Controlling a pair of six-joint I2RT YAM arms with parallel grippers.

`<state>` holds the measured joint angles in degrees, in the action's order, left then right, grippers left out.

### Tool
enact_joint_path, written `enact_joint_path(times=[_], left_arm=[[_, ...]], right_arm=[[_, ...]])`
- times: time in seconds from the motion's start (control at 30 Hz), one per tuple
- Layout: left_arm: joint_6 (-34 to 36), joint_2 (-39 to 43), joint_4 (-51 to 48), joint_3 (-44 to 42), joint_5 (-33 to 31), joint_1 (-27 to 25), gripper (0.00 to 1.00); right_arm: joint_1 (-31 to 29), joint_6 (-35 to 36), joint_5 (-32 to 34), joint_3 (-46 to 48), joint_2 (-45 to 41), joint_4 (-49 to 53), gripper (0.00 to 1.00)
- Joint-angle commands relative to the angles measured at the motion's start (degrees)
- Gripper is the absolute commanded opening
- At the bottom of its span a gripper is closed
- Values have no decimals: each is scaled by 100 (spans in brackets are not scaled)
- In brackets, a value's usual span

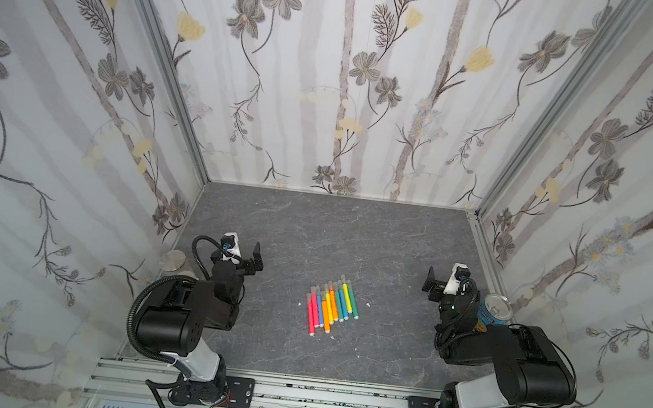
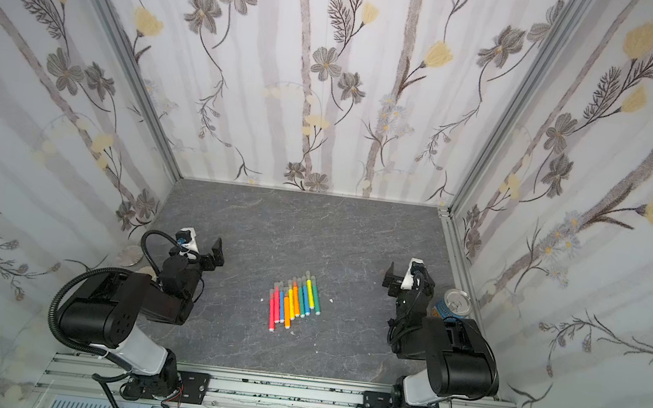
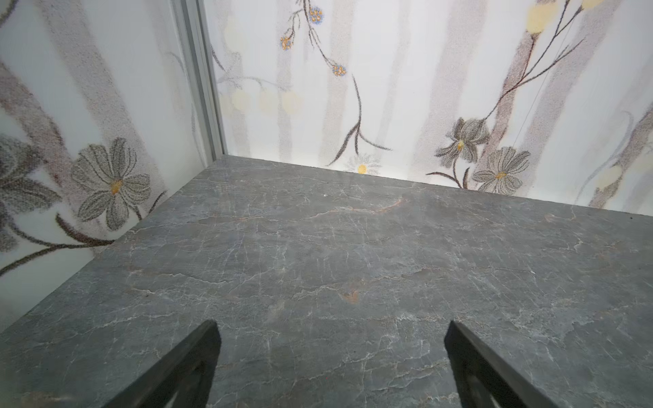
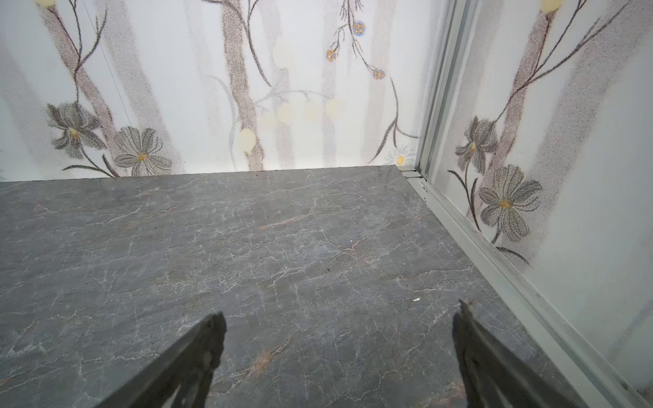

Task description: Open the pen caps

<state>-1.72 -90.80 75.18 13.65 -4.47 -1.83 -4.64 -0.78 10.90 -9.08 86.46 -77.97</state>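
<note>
The pens [image 1: 332, 304] lie in a row in the middle of the table [image 1: 396, 238], the pen caps [image 1: 331, 286] on them (far ends). The left gripper [image 3: 331, 326] and the right gripper [image 4: 340, 314] are well apart from them, jaws wide, empty.

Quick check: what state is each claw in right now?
Left claw: open, holding nothing.
Right claw: open, holding nothing.

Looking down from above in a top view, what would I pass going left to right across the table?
Metal disc → left gripper, jaws open → pens lying in a row → right gripper, jaws open → tin can.
</note>
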Motion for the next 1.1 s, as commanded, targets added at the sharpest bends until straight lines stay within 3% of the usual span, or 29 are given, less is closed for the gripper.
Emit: enact_joint_path(times=[0.0, 0.8, 1.07], left_arm=[[31, 9, 252, -47, 123, -11, 100], [40, 8, 218, -38, 139, -11, 100], [40, 10, 200, -26, 166, 2, 100]], right_arm=[[-4, 101, 23, -10, 3, -201, 100], [-116, 167, 228, 135, 12, -499, 100], [-24, 91, 80, -24, 10, -178, 100]])
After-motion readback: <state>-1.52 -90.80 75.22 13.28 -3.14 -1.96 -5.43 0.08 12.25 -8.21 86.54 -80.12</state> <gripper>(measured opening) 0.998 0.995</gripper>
